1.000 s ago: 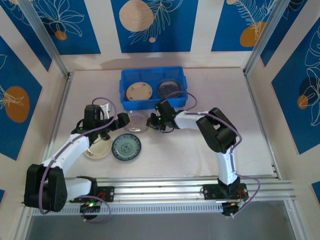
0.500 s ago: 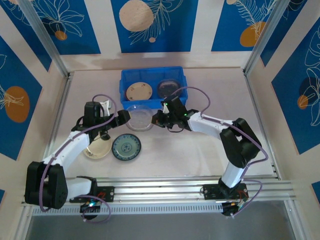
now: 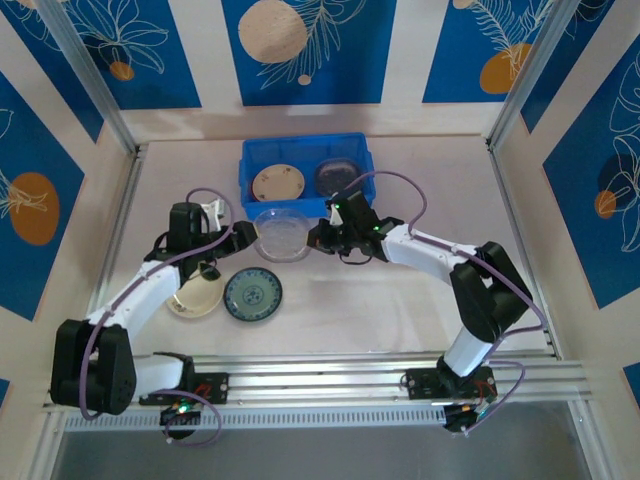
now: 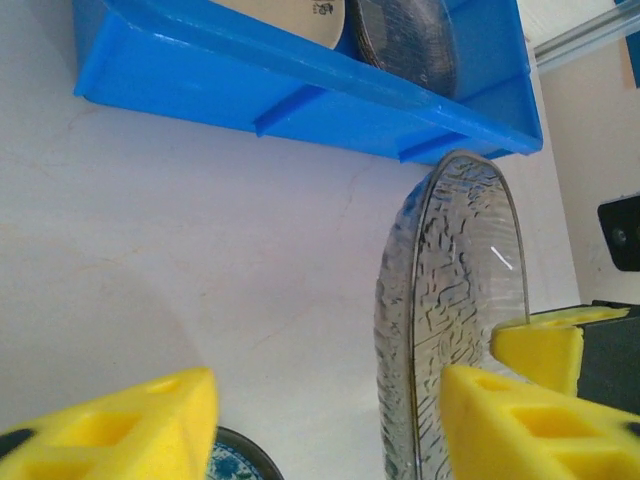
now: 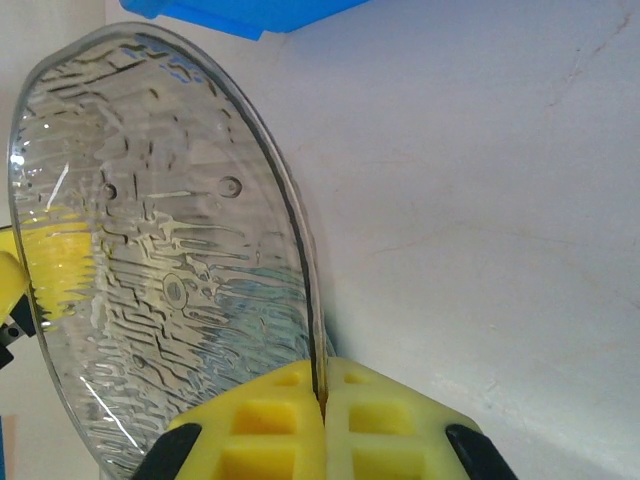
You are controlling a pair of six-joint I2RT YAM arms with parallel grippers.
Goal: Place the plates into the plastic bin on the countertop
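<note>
A clear textured plate (image 3: 281,236) hangs tilted above the countertop (image 3: 400,300), just in front of the blue plastic bin (image 3: 307,150). My right gripper (image 3: 318,240) is shut on its right rim; the right wrist view shows the yellow fingers pinched on the clear plate (image 5: 170,250) at the right gripper (image 5: 322,385). My left gripper (image 3: 243,237) is open at the plate's left side. From the left wrist, the clear plate (image 4: 450,300) stands inside the left gripper (image 4: 328,400), near the right finger. A cream plate (image 3: 277,183) and a dark plate (image 3: 340,177) lie in the bin.
A teal-patterned plate (image 3: 252,294) and a cream plate (image 3: 195,298) lie on the countertop under the left arm. The bin's front wall (image 4: 250,90) is close ahead of the left gripper. Metal rails (image 3: 350,375) run along the near edge.
The right gripper has lifted the clear plate off the countertop and carried it slightly toward the bin, its arm stretching out. The left gripper's jaws have narrowed around the plate's edge.
</note>
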